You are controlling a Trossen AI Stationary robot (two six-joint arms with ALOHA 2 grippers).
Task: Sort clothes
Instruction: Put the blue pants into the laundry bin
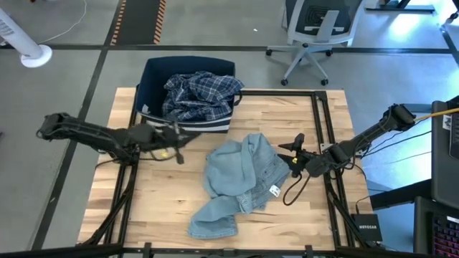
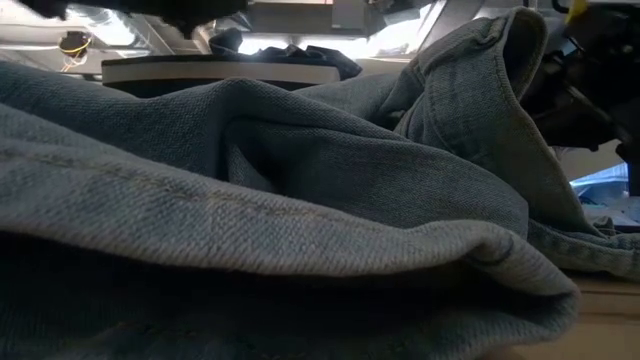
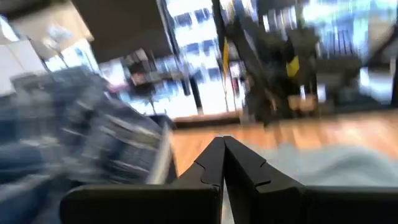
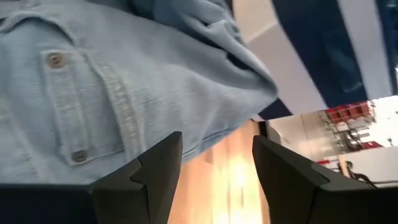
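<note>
Light-blue denim jeans lie crumpled on the tabletop. Right claw spread beside the jeans, empty. Left claw pressed together, empty, near the bin.

bare table left of jeans, bin blocking the far edge

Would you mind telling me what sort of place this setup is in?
Most likely a robotics lab or workshop: a wooden table stands on grey flooring with striped floor tape, a rolling office chair nearby, and cables and electronics beside the right arm.
</note>
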